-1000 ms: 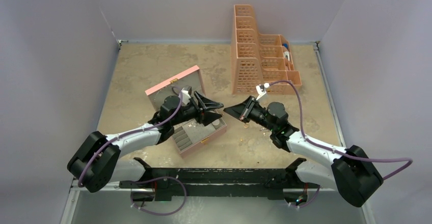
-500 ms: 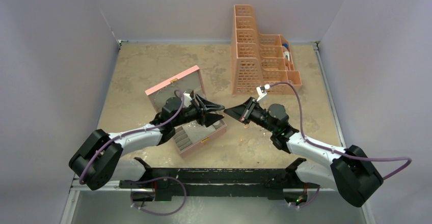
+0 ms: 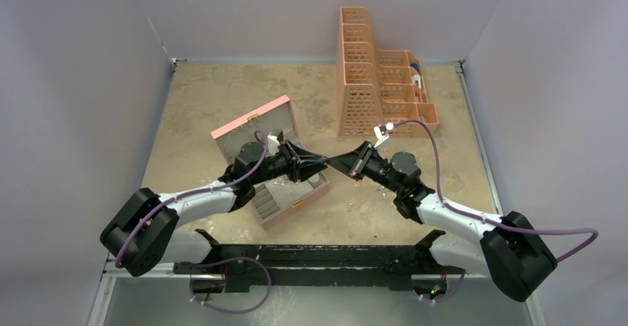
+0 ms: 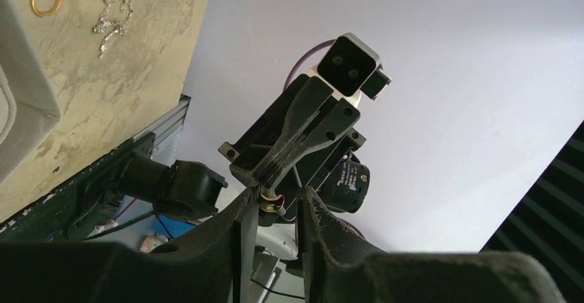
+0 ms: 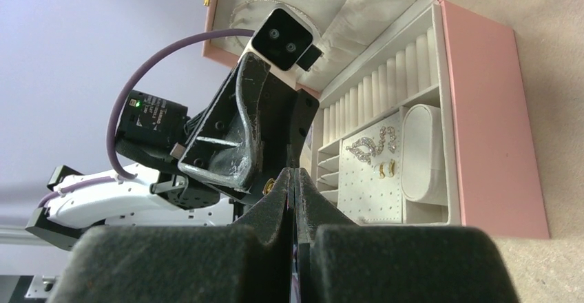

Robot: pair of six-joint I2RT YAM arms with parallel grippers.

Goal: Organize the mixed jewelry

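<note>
My right gripper (image 3: 335, 162) is shut, with a small gold piece (image 4: 268, 202) of the jewelry at its tips. In the right wrist view the same gold piece (image 5: 268, 186) shows just left of the closed right gripper (image 5: 295, 173). My left gripper (image 4: 277, 193) meets it tip to tip above the right edge of the open pink box (image 3: 255, 122). Its jaws stand narrowly apart around the piece, which lies against one finger. A silver chain (image 5: 372, 144) and gold earrings (image 5: 387, 169) lie inside the box (image 5: 489, 124). A gold ring (image 4: 47, 0) and a silver chain (image 4: 113, 0) lie on the table.
A tall orange perforated organizer (image 3: 374, 81) stands at the back right of the tan table (image 3: 207, 89). Small jewelry bits (image 3: 359, 183) lie on the table under the right arm. Grey walls close in on both sides.
The left gripper's jaws have narrowed and it has barely moved. The right gripper has hardly moved, and the two tips now meet. The right gripper stays shut.
</note>
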